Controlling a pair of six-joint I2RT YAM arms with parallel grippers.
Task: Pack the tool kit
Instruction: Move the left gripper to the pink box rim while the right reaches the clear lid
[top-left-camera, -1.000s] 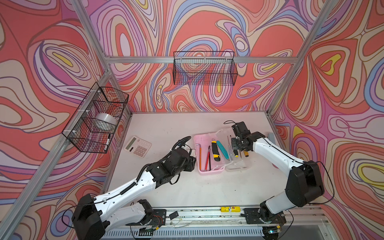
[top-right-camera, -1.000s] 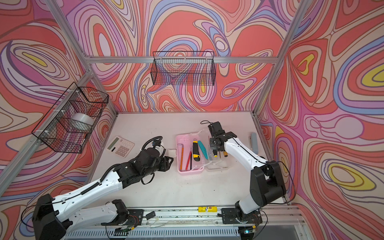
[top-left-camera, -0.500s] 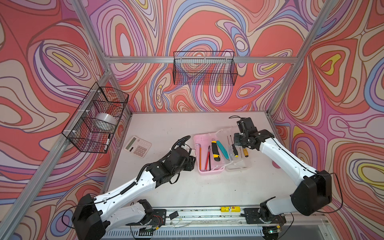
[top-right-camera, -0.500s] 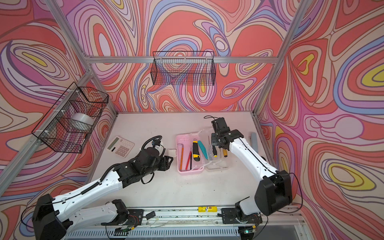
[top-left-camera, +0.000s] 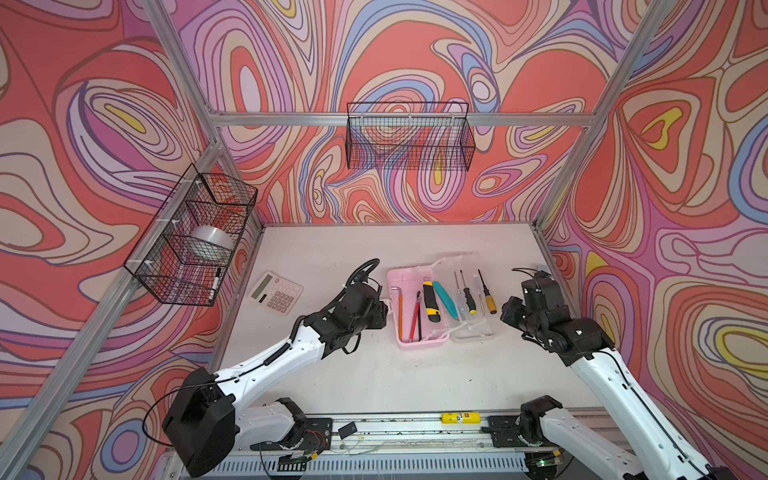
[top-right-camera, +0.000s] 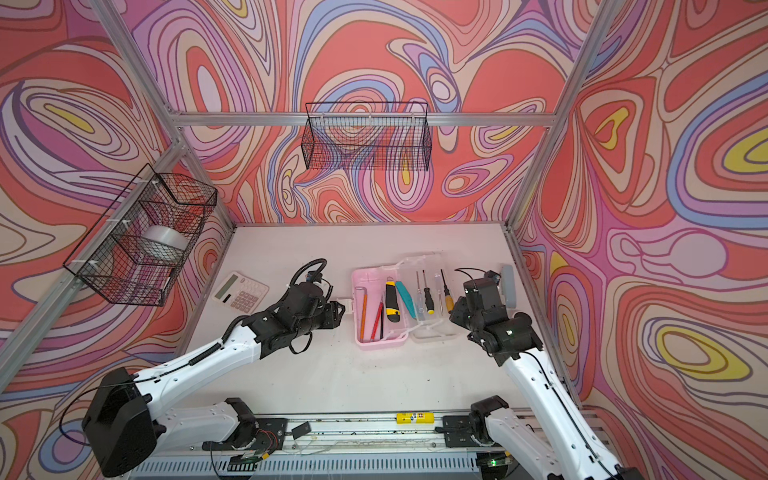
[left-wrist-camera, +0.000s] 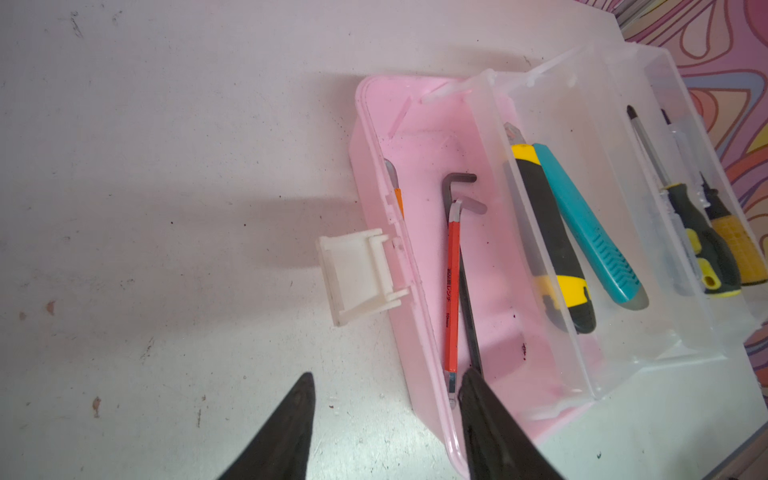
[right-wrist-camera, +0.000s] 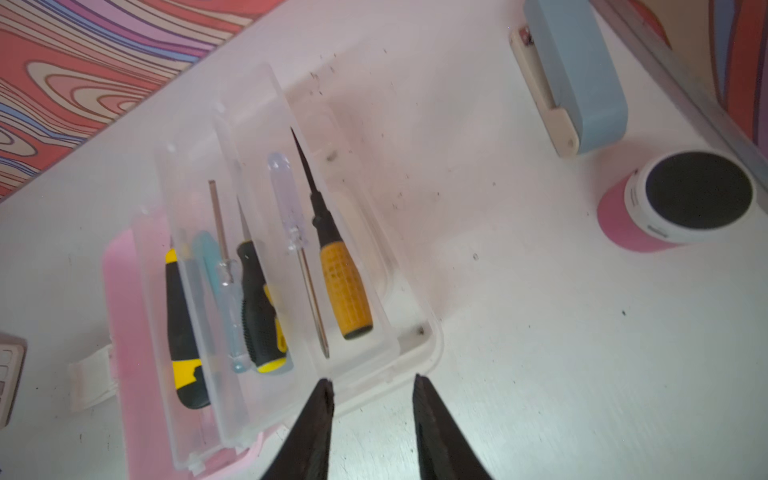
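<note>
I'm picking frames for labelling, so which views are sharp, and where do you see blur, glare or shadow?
Left wrist view: sharp, print on the red tool shows; a soft shadow falls on the table beside the white latch. Right wrist view: slightly soft, but the orange-handled screwdriver's grip pattern shows, bright glare on the bare table. Both top views: evenly lit, only faint shadows.

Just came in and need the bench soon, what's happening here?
Two robot arms are packing a pink tool box, which lies open. Screwdrivers and two utility knives lie in its clear compartments; hex keys lie in the pink base. The left gripper is open at the box's latch side, the right gripper open by the clear end. Neither holds anything.
</note>
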